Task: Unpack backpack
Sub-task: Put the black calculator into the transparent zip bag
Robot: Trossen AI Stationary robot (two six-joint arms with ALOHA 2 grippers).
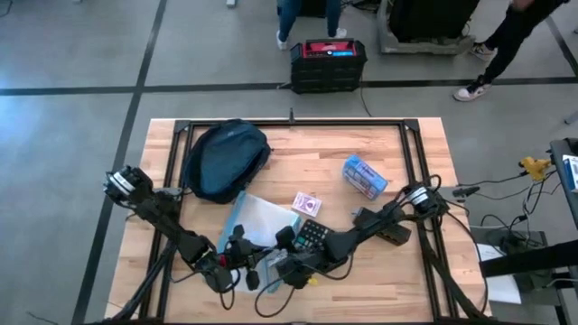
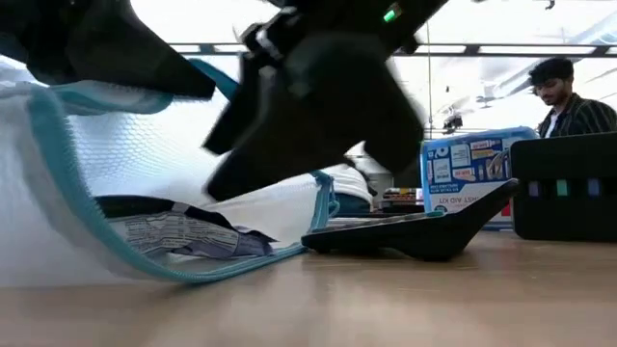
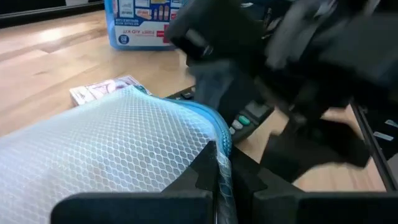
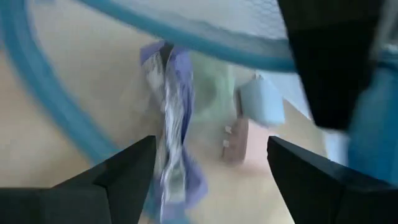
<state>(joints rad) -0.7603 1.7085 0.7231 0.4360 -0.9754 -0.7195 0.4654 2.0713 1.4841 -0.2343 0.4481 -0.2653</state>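
A wooden bench (image 1: 298, 162) carries a clear mesh pouch (image 1: 256, 219) with a teal zipper edge, lying near the front. A black calculator (image 1: 313, 236) lies just beside it, and a small purple card pack (image 1: 306, 203) sits a little farther back. A blue first aid box (image 1: 364, 176) stands toward the right. On the floor beyond the bench sits a black box with a red top (image 1: 327, 63), with people's legs (image 1: 307, 18) nearby.

Overhead, table-level, two wrist cams.

— Where's the backpack (image 1: 226, 160)?
— Dark navy, soft and rounded, lying flat on my surface (image 1: 424, 253) toward its far left corner, slumped, well apart from both arms.
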